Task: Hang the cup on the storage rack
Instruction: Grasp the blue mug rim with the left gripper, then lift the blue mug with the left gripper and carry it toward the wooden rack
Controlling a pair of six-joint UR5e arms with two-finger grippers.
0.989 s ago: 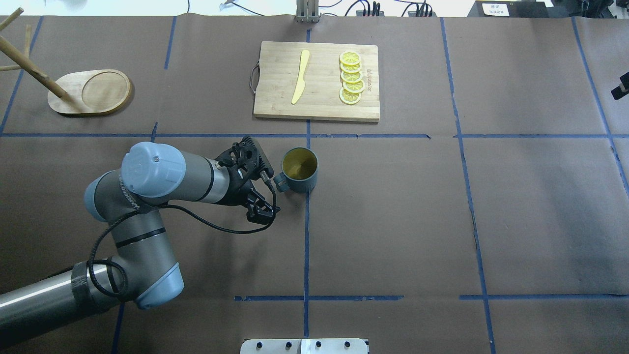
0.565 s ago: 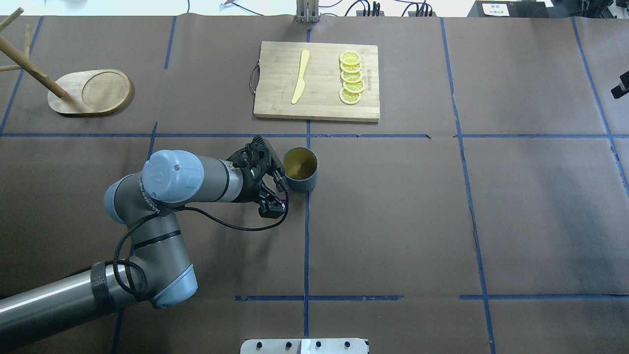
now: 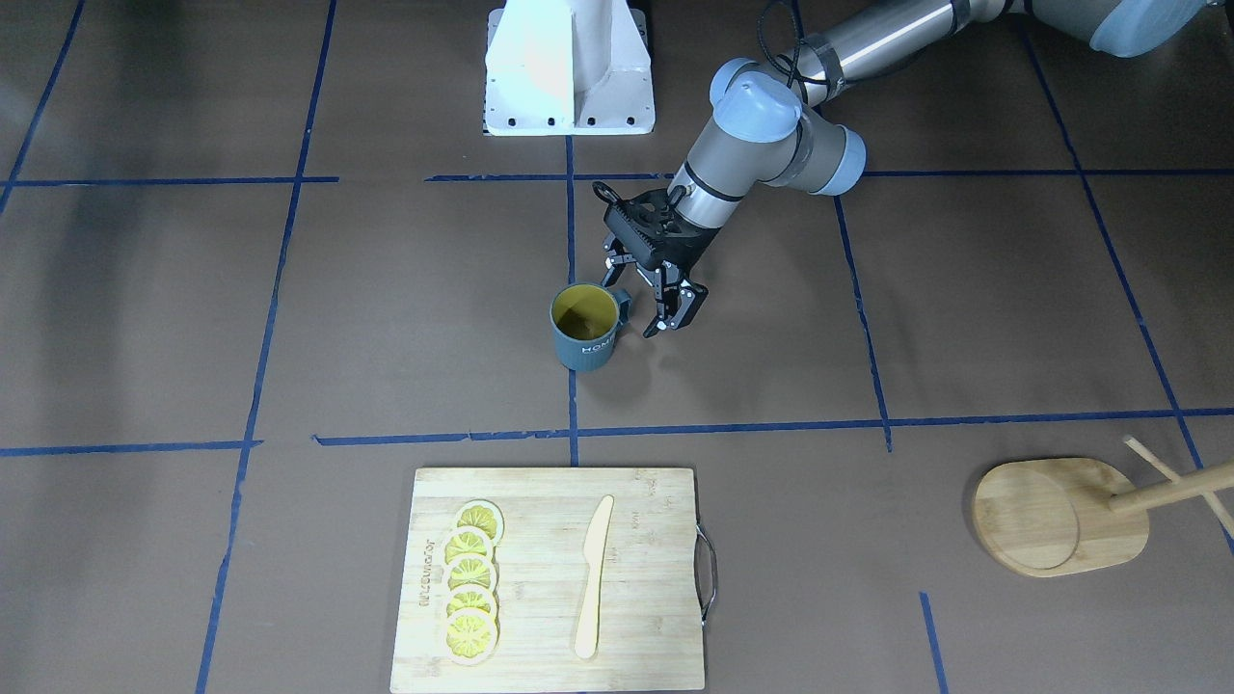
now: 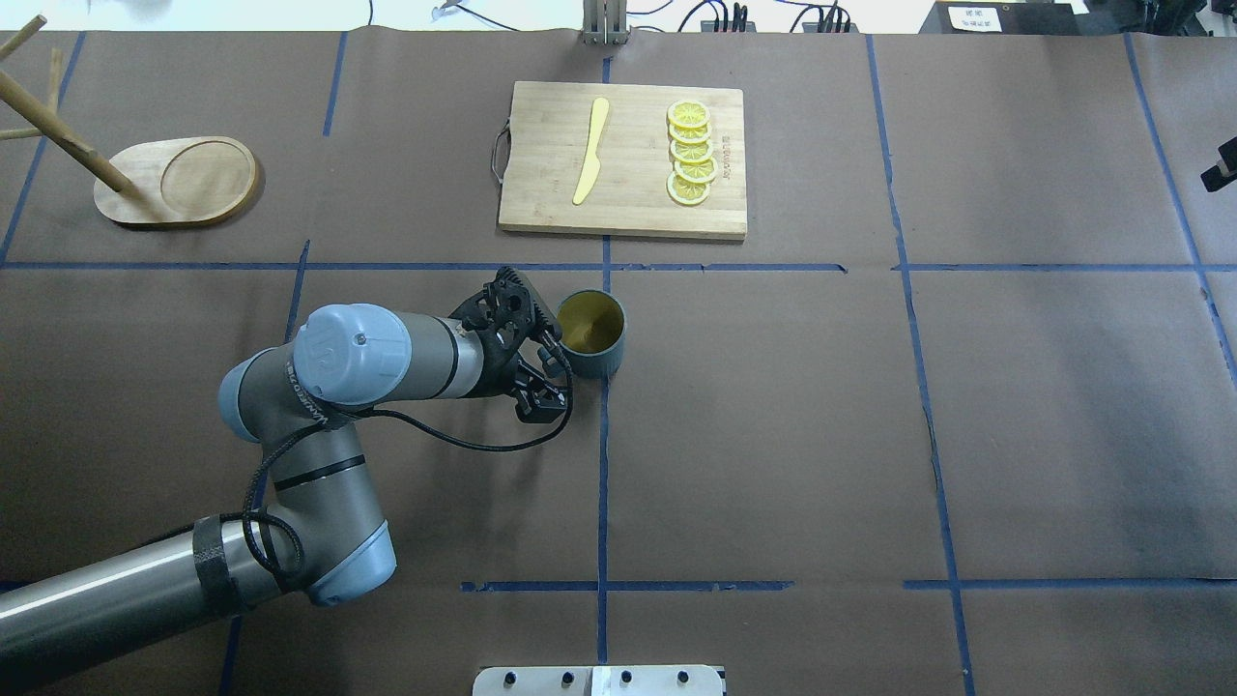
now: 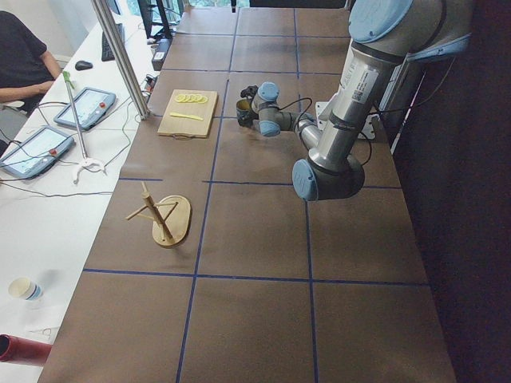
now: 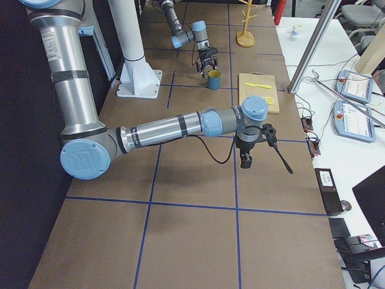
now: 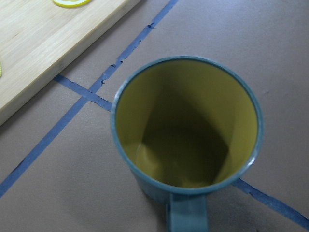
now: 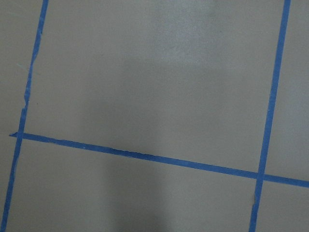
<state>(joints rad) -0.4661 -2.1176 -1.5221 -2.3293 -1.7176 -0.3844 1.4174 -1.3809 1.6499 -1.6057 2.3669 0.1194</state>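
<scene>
The cup stands upright on the table, in the middle of the frame. The left end effector is open at its handle, gripping nothing.

A robotics lab is shown — a desk papered brown and gridded with blue tape, industrial robot arms, teach pendants laid on a side bench.

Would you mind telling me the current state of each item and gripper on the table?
cup: upright on the table, empty, not yet hung.
storage rack: standing, pegs bare.
left gripper: open, at the cup's handle.
right gripper: far from the cup; open or shut cannot be told.
cutting board: lying flat.
knife: flat on the board.
lemon slices: overlapping row on the board.
</scene>
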